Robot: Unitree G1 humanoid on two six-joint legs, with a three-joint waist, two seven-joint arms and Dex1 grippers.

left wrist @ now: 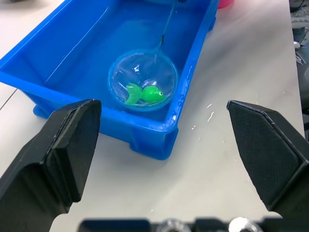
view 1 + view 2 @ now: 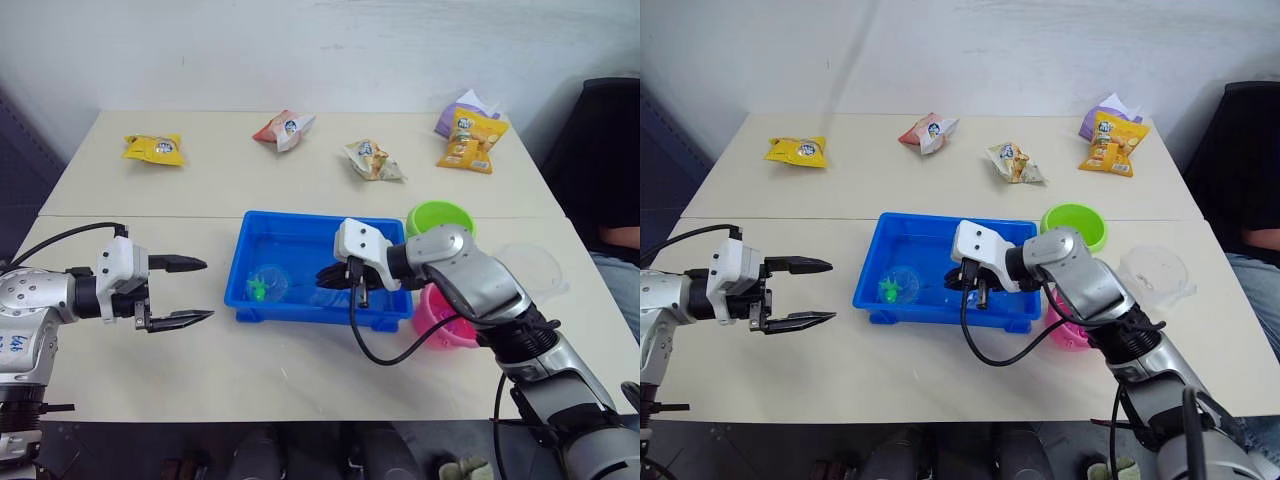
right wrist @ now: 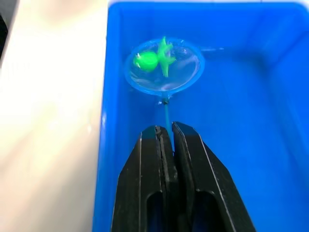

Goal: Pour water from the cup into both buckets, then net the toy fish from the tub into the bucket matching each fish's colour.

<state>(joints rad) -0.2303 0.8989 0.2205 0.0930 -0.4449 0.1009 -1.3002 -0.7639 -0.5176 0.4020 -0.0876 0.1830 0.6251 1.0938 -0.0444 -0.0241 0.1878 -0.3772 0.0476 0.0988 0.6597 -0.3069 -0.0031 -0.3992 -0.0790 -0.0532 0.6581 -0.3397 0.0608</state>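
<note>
Blue plastic fills the middle of my head view: the shallow rectangular bright blue tub (image 2: 300,240) sits at the centre of the pale table (image 2: 200,180), and my right gripper (image 2: 340,275) reaches into it from the right-hand edge, with the lime green bucket (image 2: 440,216) and the pink bucket (image 2: 440,318) just behind that arm and the clear plastic measuring cup (image 2: 530,268) nearer the right edge. My left gripper (image 2: 185,292) hangs spread wide and empty over bare table, near the tub's left wall. From the left wrist, the light blue hoop of the small hand net (image 1: 143,81) lies against the tub's near wall with one green toy fish (image 1: 144,94) inside it, the thin handle running straight away toward the other arm. From the right wrist, my fingers (image 3: 188,169) are pinched tight on that handle, so the hoop sits dead ahead along their axis. I judge the lift must travel rightward to the green bucket.
</note>
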